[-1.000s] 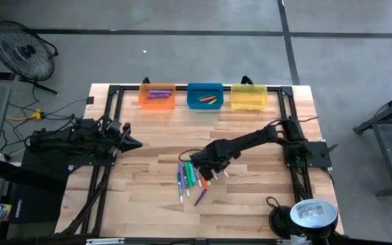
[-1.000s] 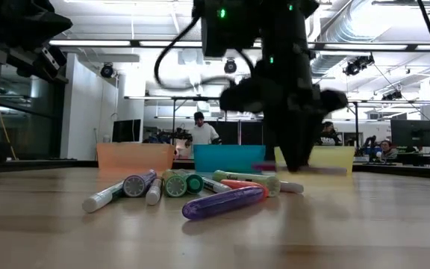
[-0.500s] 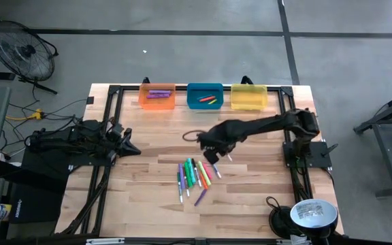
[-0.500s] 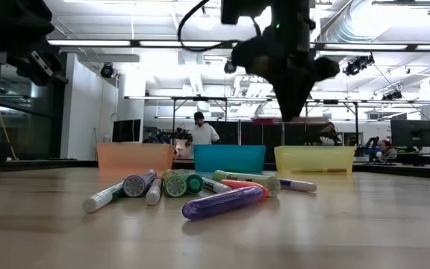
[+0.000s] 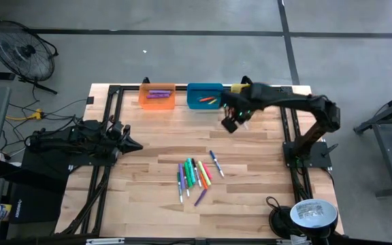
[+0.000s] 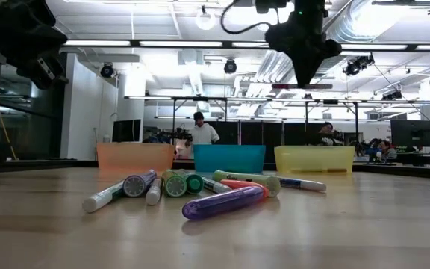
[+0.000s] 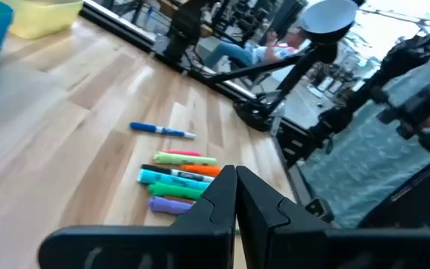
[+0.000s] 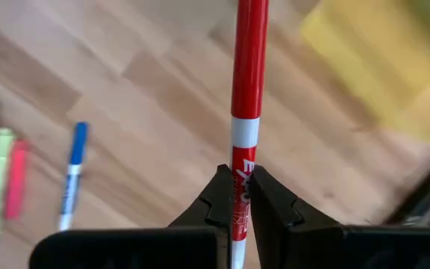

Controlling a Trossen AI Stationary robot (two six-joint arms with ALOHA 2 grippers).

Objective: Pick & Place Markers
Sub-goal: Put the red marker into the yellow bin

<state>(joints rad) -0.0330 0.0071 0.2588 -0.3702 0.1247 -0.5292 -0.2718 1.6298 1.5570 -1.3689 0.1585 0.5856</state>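
My right gripper point(image 5: 230, 123) hangs high above the table, just in front of the yellow bin point(image 5: 249, 101), shut on a red marker point(image 8: 246, 82) with a white band. In the low view the marker point(image 6: 302, 87) shows as a level bar under the fingers. Several markers point(image 5: 192, 175) lie in a loose pile on the wood at mid table, with a blue one point(image 5: 215, 163) lying apart beside them. My left gripper point(image 5: 138, 145) waits shut at the table's left side, its fingertips point(image 7: 235, 179) pointing toward the pile. My right gripper pinches the red marker at its red part with white lettering between the two fingers. The fingers come from above, pointing down, and lie across the marker. The marker hangs about level, lifted well clear of the table.
An orange bin point(image 5: 158, 96), a blue bin point(image 5: 205, 96) and the yellow bin stand in a row at the far edge; the first two hold a few markers. A black frame point(image 5: 111, 109) runs along the table's sides. Bare wood lies between pile and bins.
My right gripper has risen from the pile and swung toward the far right, to just in front of the yellow bin, carrying the red marker clear of the table. The pile stays where it was.
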